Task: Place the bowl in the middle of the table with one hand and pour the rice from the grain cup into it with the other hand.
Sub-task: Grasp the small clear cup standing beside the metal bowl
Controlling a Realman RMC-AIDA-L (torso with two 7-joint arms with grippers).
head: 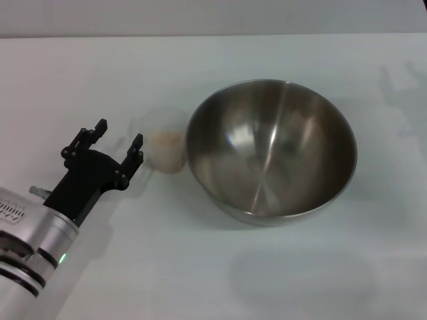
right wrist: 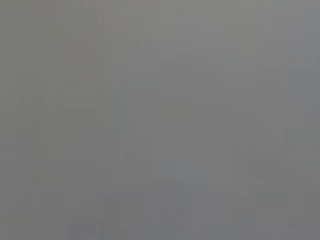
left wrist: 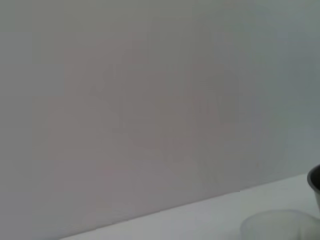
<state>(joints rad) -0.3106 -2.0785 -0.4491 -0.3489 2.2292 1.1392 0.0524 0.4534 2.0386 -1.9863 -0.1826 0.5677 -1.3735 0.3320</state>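
One gripper in view: the left gripper (head: 119, 143) is seen low on the left of the head view, with its fingers spread wide and nothing between them; it is aimed toward the grain cup.
Right gripper: not seen in any view, so its state cannot be told.
Grain cup (head: 165, 141): set upright on the table (head: 200, 267), its long axis vertical and its mouth up, just beside the left gripper's nearer fingertip and apart from it; its handle cannot be made out.
Rice (head: 165, 139): seen as a pale beige mass inside the cup.
Bowl (head: 270, 150): placed right of the cup, near the middle of the table, mouth up, its rim tipped slightly; whether cup and bowl touch cannot be told.
Open room: bare white surface is seen in front of the bowl, to its right and behind it.
Left wrist view: the cup's rim (left wrist: 280, 225) and a sliver of the bowl (left wrist: 315, 182) are shown before a plain pale wall.
Surface: matte white, with soft shadows.
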